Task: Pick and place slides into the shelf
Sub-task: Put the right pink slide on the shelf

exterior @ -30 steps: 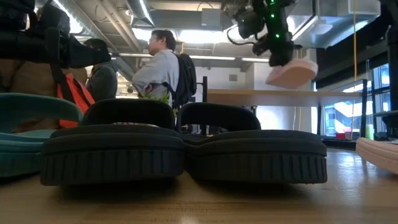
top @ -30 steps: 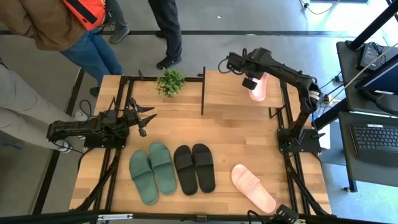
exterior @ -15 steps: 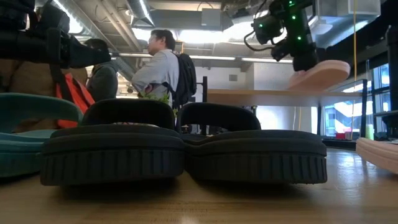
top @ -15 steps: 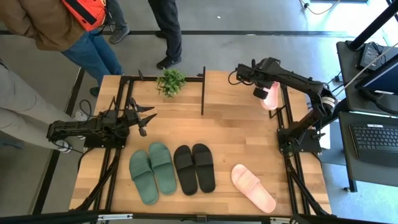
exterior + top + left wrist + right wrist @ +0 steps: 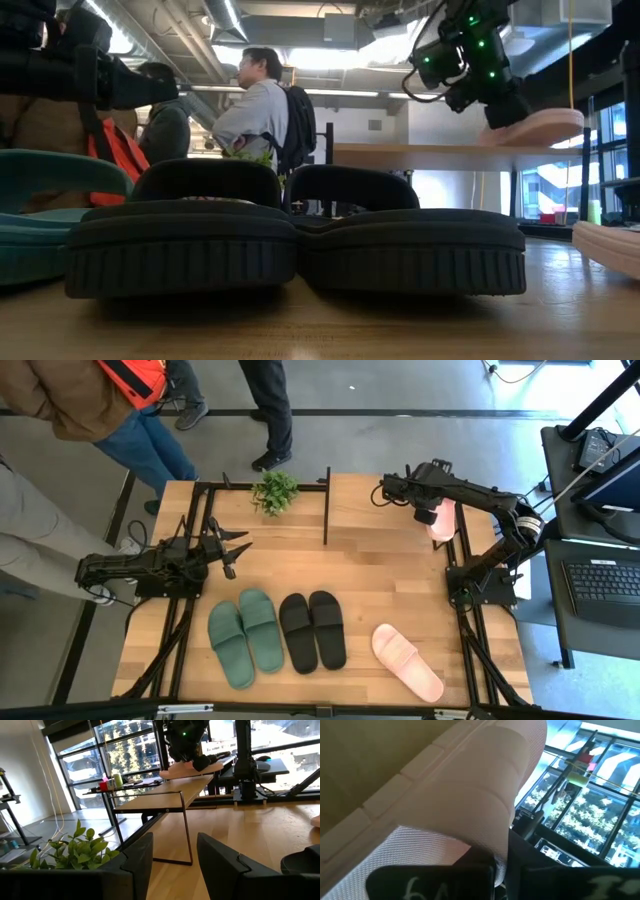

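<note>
While right gripper [image 5: 432, 517] clamps pink slide [image 5: 442, 520] over shelf [image 5: 375, 502], plant [image 5: 274, 491] nearby (left gripper [image 5: 232, 550] agape).

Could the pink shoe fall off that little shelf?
Maybe. The right gripper holds the pink slide at the right end of the shelf top, and in the low view the slide reaches that end. Let go there, it might tip off. It could also knock the shelf's frame.
</note>
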Available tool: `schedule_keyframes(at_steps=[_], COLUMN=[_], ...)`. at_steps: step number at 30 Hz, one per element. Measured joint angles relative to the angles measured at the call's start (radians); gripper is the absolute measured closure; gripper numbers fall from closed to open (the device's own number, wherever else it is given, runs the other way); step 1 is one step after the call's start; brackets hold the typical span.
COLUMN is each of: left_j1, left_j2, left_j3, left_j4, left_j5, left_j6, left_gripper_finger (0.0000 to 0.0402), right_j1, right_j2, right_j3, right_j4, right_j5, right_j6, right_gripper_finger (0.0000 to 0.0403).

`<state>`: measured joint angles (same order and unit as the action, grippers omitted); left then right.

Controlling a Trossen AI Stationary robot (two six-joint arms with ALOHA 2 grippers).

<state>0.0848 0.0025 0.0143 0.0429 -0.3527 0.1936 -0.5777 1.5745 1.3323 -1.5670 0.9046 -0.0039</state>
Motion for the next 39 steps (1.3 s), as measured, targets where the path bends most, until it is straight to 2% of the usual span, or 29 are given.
schedule_keyframes(at_steps=[33,39], left_j1=[0.000,0.000], left_j2=[0.000,0.000], left_j3=[0.000,0.000], left_j4=[0.000,0.000], left_j5=[0.001,0.001], left_j6=[0.000,0.000], left_gripper_finger=[0.0256,0.0256], right_j1=[-0.048,-0.047], right_j2=[0.000,0.001], right_j3=[0.000,-0.071], right_j4=[0.079,0.104], right_j5=[0.018,0.033], right_j6=[-0.032,-0.054], right_gripper_finger=[0.0391,0.0391])
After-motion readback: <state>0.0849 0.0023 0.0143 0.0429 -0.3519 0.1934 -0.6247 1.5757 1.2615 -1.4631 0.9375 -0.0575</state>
